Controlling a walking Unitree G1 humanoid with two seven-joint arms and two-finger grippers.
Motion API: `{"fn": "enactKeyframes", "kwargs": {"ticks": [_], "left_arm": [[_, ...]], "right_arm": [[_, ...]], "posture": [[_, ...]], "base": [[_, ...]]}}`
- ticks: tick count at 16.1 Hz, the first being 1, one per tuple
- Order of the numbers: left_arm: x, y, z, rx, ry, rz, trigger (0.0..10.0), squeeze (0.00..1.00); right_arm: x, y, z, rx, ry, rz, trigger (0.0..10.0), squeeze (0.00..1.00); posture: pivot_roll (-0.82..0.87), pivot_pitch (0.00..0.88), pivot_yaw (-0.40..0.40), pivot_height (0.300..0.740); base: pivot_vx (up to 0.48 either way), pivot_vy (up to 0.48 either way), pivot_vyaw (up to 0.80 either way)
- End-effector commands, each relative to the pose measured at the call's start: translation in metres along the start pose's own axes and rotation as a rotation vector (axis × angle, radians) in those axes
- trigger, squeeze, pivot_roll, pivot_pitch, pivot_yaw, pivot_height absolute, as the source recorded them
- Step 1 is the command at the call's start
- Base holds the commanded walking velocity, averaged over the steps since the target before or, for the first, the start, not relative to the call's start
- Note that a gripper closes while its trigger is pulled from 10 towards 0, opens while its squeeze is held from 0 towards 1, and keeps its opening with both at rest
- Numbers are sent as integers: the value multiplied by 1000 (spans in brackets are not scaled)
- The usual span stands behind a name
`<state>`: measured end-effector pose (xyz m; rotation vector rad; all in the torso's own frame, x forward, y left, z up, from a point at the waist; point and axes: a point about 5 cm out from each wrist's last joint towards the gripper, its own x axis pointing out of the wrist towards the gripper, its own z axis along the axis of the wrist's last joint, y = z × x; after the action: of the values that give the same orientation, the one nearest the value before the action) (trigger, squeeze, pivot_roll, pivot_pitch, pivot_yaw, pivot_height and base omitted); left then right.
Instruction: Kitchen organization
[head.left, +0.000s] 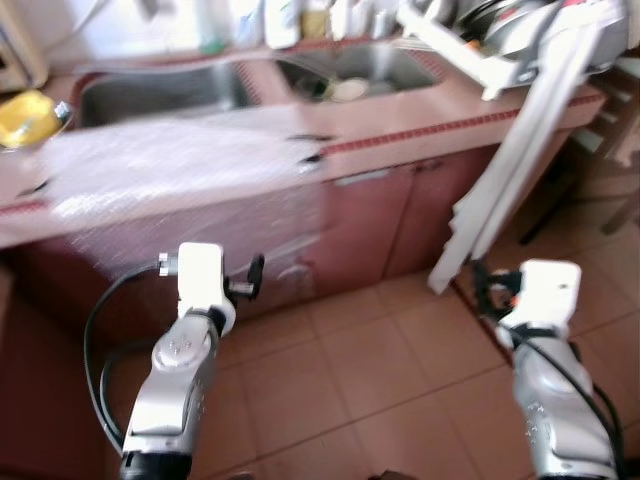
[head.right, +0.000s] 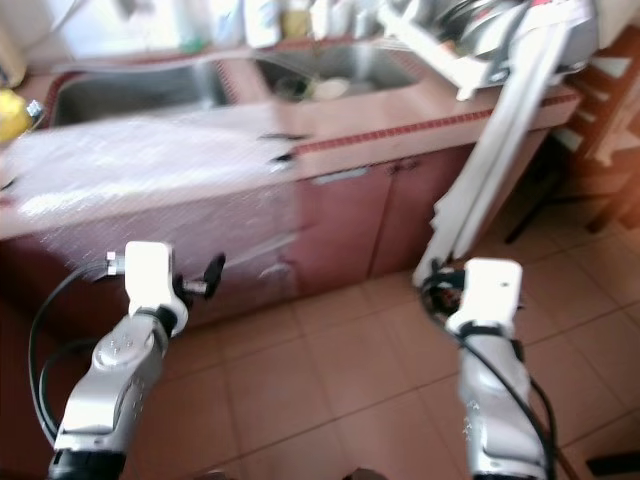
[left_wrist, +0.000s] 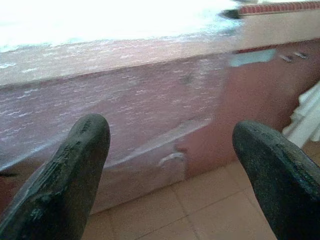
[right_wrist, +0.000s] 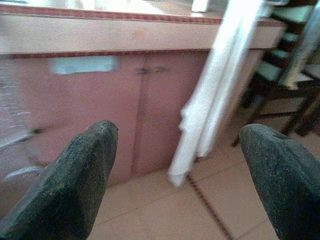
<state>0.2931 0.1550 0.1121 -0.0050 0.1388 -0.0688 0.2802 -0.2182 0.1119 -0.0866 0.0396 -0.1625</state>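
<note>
The robot is standing on terracotta floor tiles (head.left: 400, 370) facing a reddish-pink kitchen counter (head.left: 420, 125), w/ both arms raised in front of it and nothing in either gripper.

The left gripper (left_wrist: 170, 180) is hovering in front of the counter, below its front edge; its fingers (left_wrist: 65, 175) are spread wide apart, empty, pointing at the cabinet front. A sheet of clear bubble wrap (head.left: 170, 165) is lying across the counter top and hanging down over the front, covering the cabinet face directly ahead of that gripper.

The right gripper (right_wrist: 180, 185) is also hovering in front of the counter, toward its far-right end, fingers (right_wrist: 70, 185) wide apart and empty, aimed at the cabinet doors (right_wrist: 140, 110) below the counter. A white cloth (head.left: 510, 170) is draping down from the counter's right end to near the floor, just beside those doors.

Set into the counter: a double steel sink (head.left: 160, 95), w/ what looks like a plate in the right basin. A yellow item (head.left: 25, 118) is sitting at the counter's left end, beside the sink. Bottles (head.left: 270, 20) are lining the back edge behind the sink; too blurred to tell more. A dish rack (head.left: 520, 30) w/ cookware is sitting at the counter's right end, above the cloth.
</note>
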Motion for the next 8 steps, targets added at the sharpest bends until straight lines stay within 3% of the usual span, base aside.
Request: {"fn": "enactKeyframes", "kwargs": {"ticks": [1, 3, 8], "left_arm": [[1, 2, -2, -8, 12, 15, 10000, 0], [5, 3, 0, 19, -19, 6, 10000, 0], [3, 0, 9, -29, -39, 53, 10000, 0]], "right_arm": [[3, 3, 4, 6, -13, 12, 10000, 0], [4, 6, 6, 7, -21, 16, 10000, 0], [14, 18, 9, -2, -37, 72, 10000, 0]], "posture": [[-85, 122, -9, 740], [-86, 104, -20, 740], [-32, 99, -1, 740]], "base": [[0, 315, 0], [0, 0, 0], [0, 0, 0]]}}
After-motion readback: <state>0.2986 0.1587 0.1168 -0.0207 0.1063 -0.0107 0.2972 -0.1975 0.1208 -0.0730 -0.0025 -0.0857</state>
